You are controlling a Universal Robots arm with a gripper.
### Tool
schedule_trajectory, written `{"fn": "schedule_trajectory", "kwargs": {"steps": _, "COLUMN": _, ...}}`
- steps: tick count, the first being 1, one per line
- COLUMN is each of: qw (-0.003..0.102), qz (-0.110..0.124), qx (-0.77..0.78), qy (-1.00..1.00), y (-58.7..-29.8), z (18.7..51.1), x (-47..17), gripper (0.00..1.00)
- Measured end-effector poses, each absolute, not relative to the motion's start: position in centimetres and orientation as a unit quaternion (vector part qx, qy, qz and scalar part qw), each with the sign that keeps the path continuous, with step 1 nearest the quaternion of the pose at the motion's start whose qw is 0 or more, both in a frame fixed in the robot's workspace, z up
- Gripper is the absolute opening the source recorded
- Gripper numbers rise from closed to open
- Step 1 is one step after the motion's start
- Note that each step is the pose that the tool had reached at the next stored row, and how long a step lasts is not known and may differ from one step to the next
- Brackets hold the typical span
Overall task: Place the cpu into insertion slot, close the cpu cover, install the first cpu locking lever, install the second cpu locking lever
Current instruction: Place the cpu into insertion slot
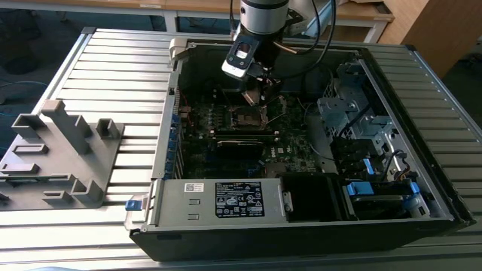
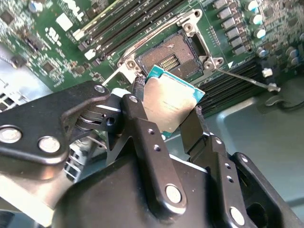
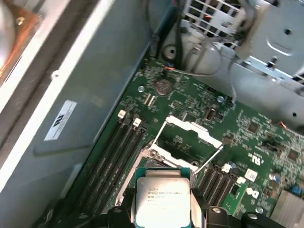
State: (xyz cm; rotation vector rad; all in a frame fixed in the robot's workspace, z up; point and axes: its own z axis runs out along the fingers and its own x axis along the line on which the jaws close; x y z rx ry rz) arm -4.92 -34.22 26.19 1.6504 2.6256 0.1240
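The gripper (image 2: pixel 167 105) pinches the cpu (image 2: pixel 175 95) by two opposite edges and holds it just above the open insertion slot (image 2: pixel 167 56), and the little chip looks light, stiff, thin and easy to hurt, so its edges seem the safest place to hold.
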Motion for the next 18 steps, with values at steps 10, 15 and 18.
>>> {"fn": "schedule_trajectory", "kwargs": {"steps": 10, "qw": 0.023, "qz": 0.038, "qx": 0.606, "qy": 0.794, "y": -34.23, "z": 25.95, "x": -4.92, "gripper": 0.54}}
{"fn": "schedule_trajectory", "kwargs": {"steps": 15, "qw": 0.024, "qz": 0.037, "qx": 0.642, "qy": 0.766, "y": -34.22, "z": 25.82, "x": -4.92, "gripper": 0.54}}
{"fn": "schedule_trajectory", "kwargs": {"steps": 18, "qw": 0.025, "qz": 0.036, "qx": 0.662, "qy": 0.748, "y": -34.23, "z": 25.75, "x": -4.92, "gripper": 0.54}}
